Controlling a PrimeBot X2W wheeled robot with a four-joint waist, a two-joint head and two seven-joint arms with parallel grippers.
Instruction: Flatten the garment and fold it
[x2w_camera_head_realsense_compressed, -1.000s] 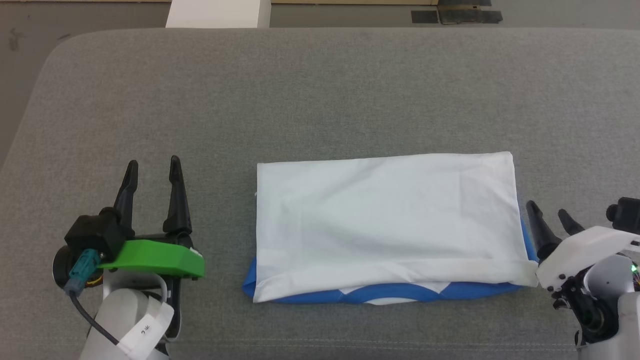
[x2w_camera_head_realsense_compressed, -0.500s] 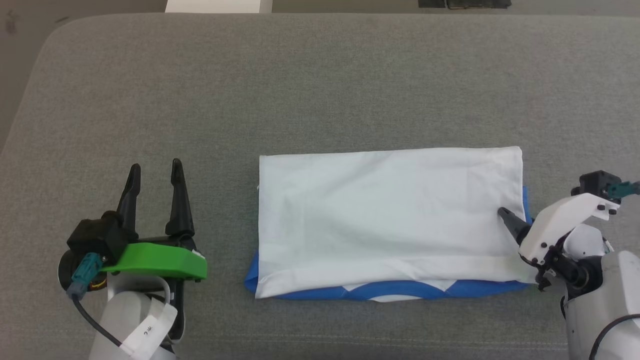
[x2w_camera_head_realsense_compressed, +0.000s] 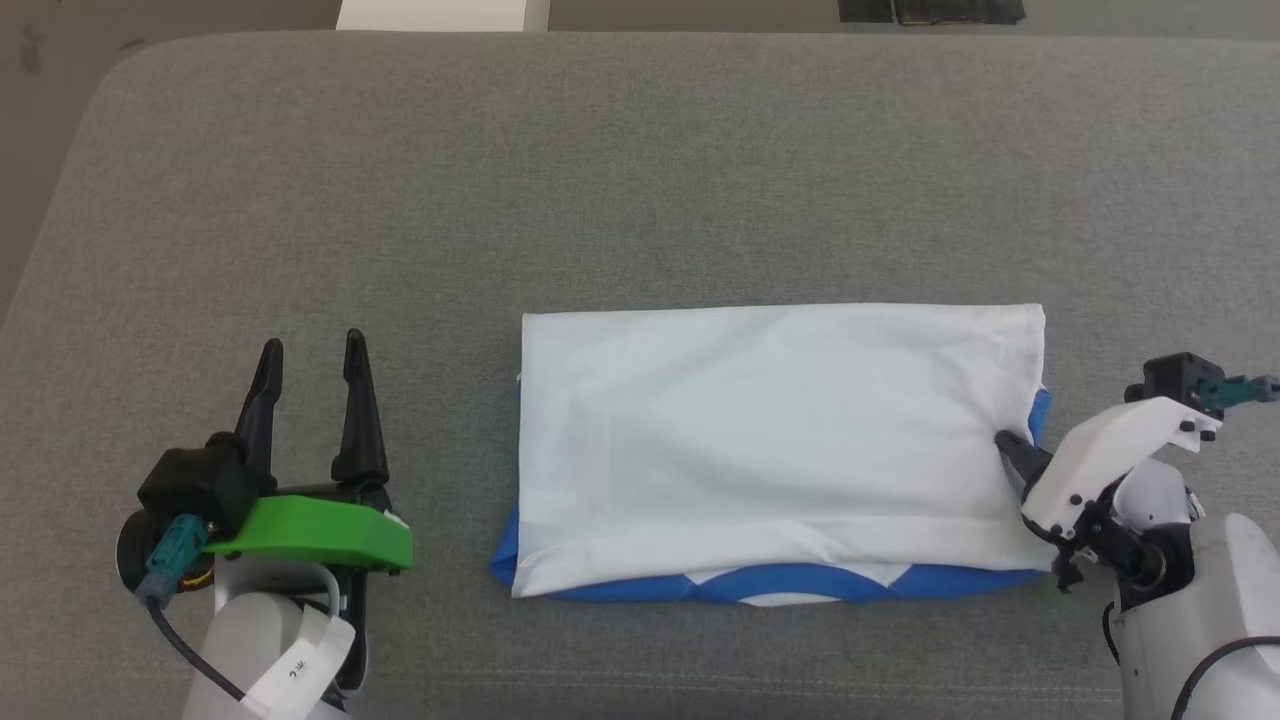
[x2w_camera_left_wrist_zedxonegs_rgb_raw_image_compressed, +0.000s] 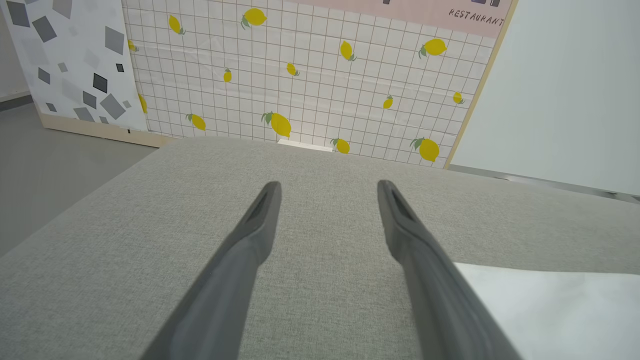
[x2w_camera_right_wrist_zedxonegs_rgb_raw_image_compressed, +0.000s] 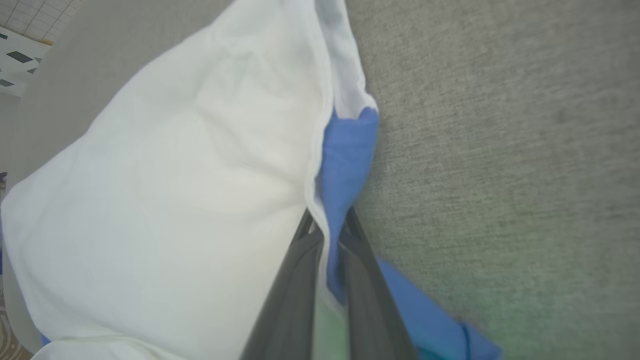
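Garment (x2w_camera_head_realsense_compressed: 770, 440): lay folded into a wide rectangle on the bench, right of centre in the head view, with a smooth white layer on top.
Blue parts: blue fabric peeked out along the near edge, at the near left corner and along the right edge; a curved blue band (x2w_camera_head_realsense_compressed: 790, 582) showed at the middle of the near edge.
Bench (x2w_camera_head_realsense_compressed: 640, 180): covered in grey woven fabric, with rounded far corners.
Right end effector (x2w_camera_head_realsense_compressed: 1003, 440): reached in from the right at the garment's right edge, roughly halfway along that short side, under a white housing (x2w_camera_head_realsense_compressed: 1110, 455).
Right end effector state: its two dark fingers were pressed together, clamped on the garment's edge; in the right wrist view the white hem and a fold of blue fabric ran down between them.
Left end effector (x2w_camera_head_realsense_compressed: 310, 342): sat over bare bench to the left of the garment, apart from it, fingers pointing toward the far side, with a green housing (x2w_camera_head_realsense_compressed: 320, 525) behind them.
Left end effector state: fingers stood well apart with nothing between them.
Left wrist view: a corner of the white layer lay at the lower right, beside the right-hand finger.
Backdrop: beyond the bench stood a lemon-print grid panel (x2w_camera_left_wrist_zedxonegs_rgb_raw_image_compressed: 310, 75), a speckled grey-and-white panel (x2w_camera_left_wrist_zedxonegs_rgb_raw_image_compressed: 75, 60) and a plain white wall (x2w_camera_left_wrist_zedxonegs_rgb_raw_image_compressed: 565, 90).
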